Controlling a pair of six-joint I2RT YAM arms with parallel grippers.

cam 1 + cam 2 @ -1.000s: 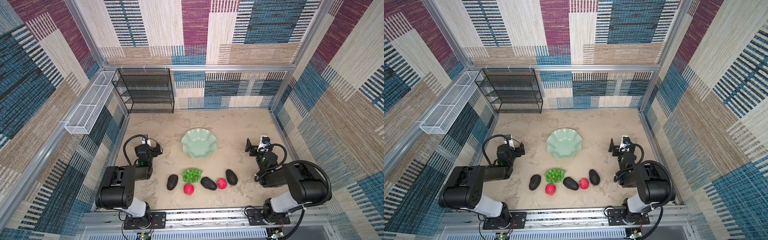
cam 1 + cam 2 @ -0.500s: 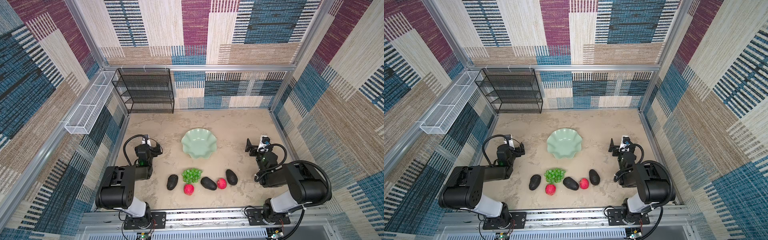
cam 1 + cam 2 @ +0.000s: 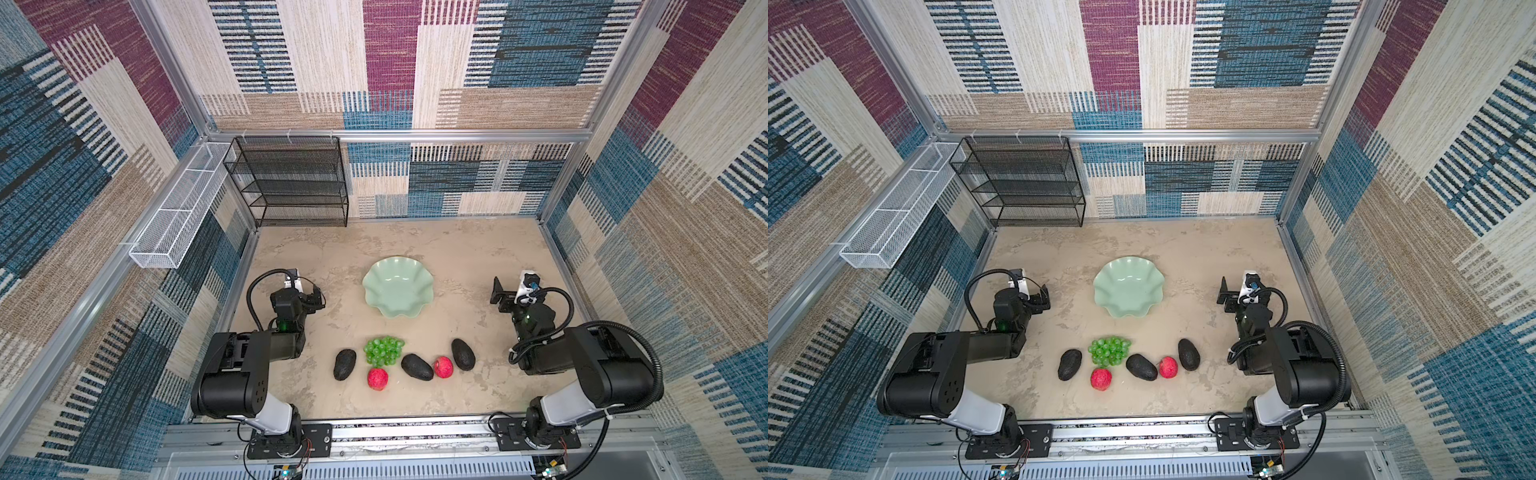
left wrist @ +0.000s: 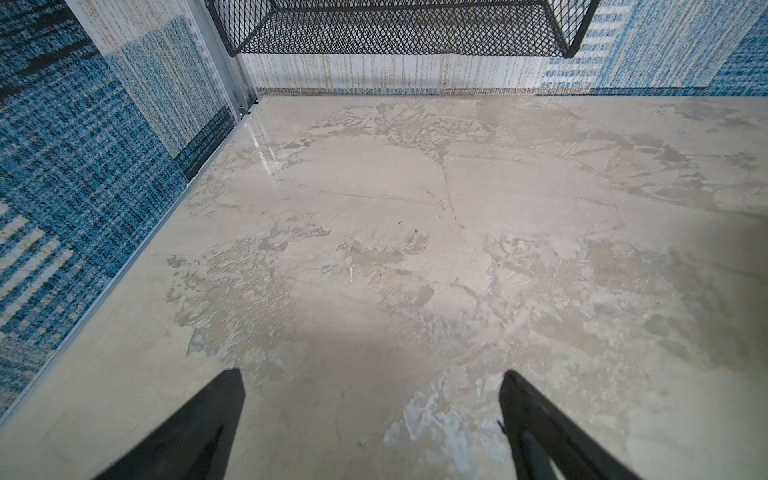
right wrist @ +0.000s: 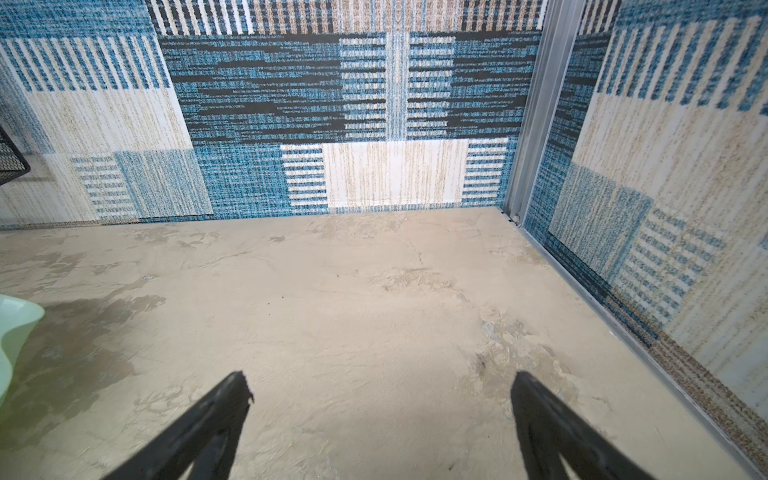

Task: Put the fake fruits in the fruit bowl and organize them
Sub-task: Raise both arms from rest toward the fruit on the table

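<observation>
The fruit bowl (image 3: 398, 286) (image 3: 1128, 286), pale mint with a wavy rim, stands empty mid-table in both top views. In front of it the fake fruits lie in a row on the table: a left avocado (image 3: 345, 364), green grapes (image 3: 383, 351), a red fruit (image 3: 377, 379), a middle avocado (image 3: 417, 367), a second red fruit (image 3: 443, 367) and a right avocado (image 3: 463, 354). My left gripper (image 3: 306, 289) (image 4: 372, 382) rests left of the bowl, open over bare table. Right of the bowl my right gripper (image 3: 513, 289) (image 5: 380, 382) is also open and empty. A sliver of the bowl's rim (image 5: 16, 324) shows in the right wrist view.
A black mesh rack (image 3: 291, 183) stands against the back wall at the left. A white mesh basket (image 3: 174, 220) hangs on the left wall. Patterned walls close in the table on three sides, and both arm bases sit on the front rail.
</observation>
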